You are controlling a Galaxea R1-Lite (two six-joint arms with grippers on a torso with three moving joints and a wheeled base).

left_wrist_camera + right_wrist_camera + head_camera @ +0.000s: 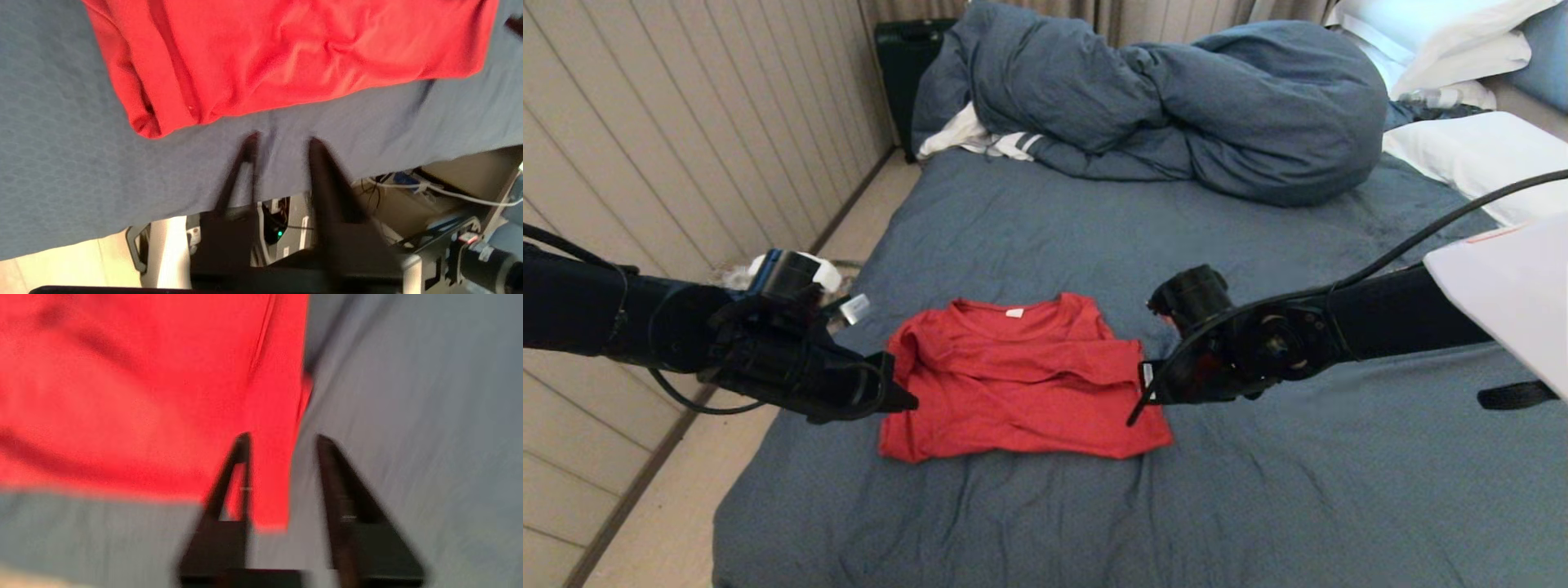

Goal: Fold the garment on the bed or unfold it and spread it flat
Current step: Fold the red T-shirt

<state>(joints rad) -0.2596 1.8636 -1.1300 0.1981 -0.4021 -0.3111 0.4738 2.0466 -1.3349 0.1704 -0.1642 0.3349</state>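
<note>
Parted right end effector (282, 437) over red garment (143, 396) edge

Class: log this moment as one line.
garment: folded on bed | left gripper: open, beside it | right gripper: open over its edge

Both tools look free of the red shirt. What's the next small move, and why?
Probably take hold of the shirt's near edge for the next fold. The left tool stands open over bare sheet, short of the shirt. The right tool is open at the shirt's edge, gripping nothing. The shirt lies folded in half.
</note>
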